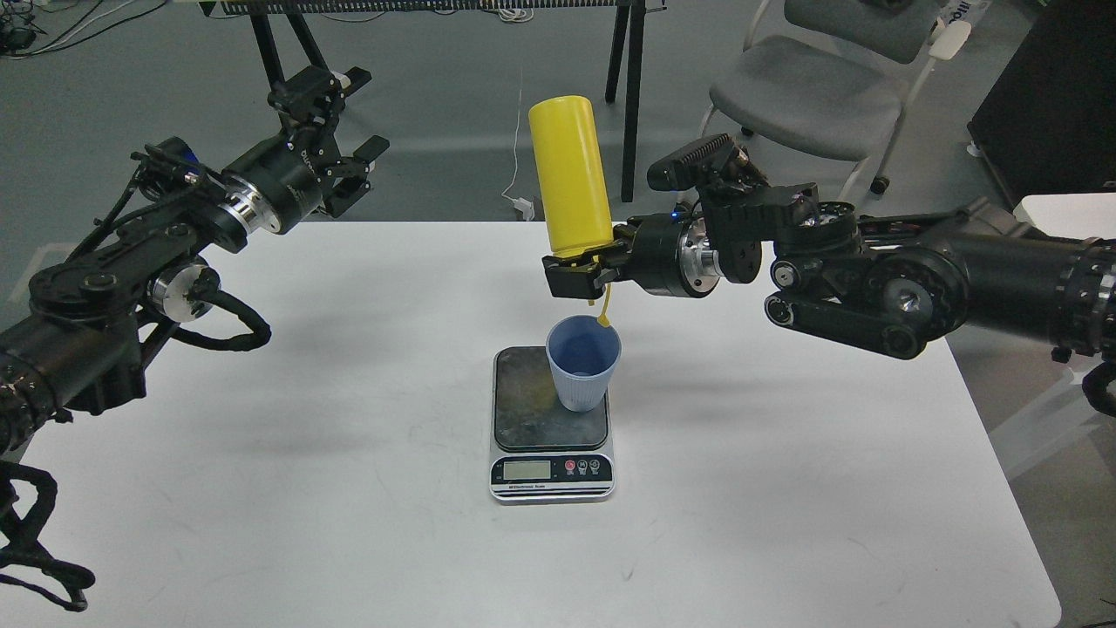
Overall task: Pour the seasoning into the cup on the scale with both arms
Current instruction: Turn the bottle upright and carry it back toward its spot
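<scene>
Right gripper (pixel 571 272) clamps the upturned seasoning (pixel 568 174) by its neck, nozzle at the rim of the cup (pixel 582 362) on the scale (pixel 549 423): any drift spills outside; left gripper (pixel 336 131) spread.

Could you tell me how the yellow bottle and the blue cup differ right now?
The seasoning bottle hangs upside down in the right gripper; the cup stands upright on the scale. The bottle is taller and smooth, the cup shorter and ribbed.
</scene>
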### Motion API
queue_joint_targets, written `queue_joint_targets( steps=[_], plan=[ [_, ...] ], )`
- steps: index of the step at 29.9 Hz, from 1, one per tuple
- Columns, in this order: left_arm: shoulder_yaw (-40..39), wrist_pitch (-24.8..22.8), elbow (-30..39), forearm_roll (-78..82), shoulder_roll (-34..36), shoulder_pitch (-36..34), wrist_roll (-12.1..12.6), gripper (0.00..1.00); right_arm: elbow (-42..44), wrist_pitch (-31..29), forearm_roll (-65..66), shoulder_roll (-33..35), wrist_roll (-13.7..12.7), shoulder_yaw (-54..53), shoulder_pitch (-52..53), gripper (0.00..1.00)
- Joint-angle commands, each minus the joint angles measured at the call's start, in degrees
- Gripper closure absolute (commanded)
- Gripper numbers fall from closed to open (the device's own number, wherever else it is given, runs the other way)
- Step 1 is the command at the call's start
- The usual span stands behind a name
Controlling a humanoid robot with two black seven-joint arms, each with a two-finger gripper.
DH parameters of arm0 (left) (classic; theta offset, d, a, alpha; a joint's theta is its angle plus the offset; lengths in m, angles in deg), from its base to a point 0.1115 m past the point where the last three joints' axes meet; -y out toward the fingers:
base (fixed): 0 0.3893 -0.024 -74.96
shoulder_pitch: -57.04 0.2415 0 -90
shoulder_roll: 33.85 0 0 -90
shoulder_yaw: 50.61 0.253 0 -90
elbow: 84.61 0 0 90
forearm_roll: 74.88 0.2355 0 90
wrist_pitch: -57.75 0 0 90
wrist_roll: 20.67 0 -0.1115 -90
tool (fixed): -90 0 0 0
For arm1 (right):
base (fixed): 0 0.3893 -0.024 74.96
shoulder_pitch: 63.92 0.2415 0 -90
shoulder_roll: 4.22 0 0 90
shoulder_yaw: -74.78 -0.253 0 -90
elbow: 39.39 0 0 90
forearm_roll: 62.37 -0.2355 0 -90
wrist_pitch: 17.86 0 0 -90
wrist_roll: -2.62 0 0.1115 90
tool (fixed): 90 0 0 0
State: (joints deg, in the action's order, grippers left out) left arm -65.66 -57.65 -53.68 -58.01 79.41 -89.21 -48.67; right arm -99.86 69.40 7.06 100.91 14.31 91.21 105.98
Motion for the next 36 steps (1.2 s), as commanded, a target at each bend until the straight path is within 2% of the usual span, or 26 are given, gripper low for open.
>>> queue_joint_targets(
  steps=[1,14,19,23,28,32,36],
  plan=[
    [-0.4,0.0,0.0,0.0,0.0,0.0,0.0,0.13,-0.1,0.0,0.0,0.1,0.0,0.1,-0.1,0.62],
    [-0.5,0.0,0.0,0.0,0.1,0.1,0.0,0.13,-0.3,-0.2,-3.4,1.4,-0.1,-1.4,-0.2,0.61],
    [-0.5,-0.2,0.0,0.0,0.6,0.1,0.0,0.13,-2.6,-2.6,-20.8,7.6,0.7,-4.1,-0.4,0.61],
    [-0.5,-0.1,0.0,0.0,0.6,0.1,0.0,0.13,-6.5,-11.2,-37.4,16.8,0.9,-13.8,-3.3,0.61],
    [-0.5,-0.1,0.0,0.0,0.0,0.1,0.0,0.13,-7.9,-24.2,-58.9,23.3,0.6,-28.6,-14.7,0.61],
    [-0.5,0.0,0.0,0.0,-0.1,0.1,0.0,0.13,-7.6,-25.3,-82.1,25.8,1.2,-39.4,-26.9,0.61],
    [-0.5,0.0,0.0,0.0,0.1,0.0,0.0,0.13,-8.1,-25.3,-86.5,26.8,2.4,-50.2,-39.8,0.61]
  ],
)
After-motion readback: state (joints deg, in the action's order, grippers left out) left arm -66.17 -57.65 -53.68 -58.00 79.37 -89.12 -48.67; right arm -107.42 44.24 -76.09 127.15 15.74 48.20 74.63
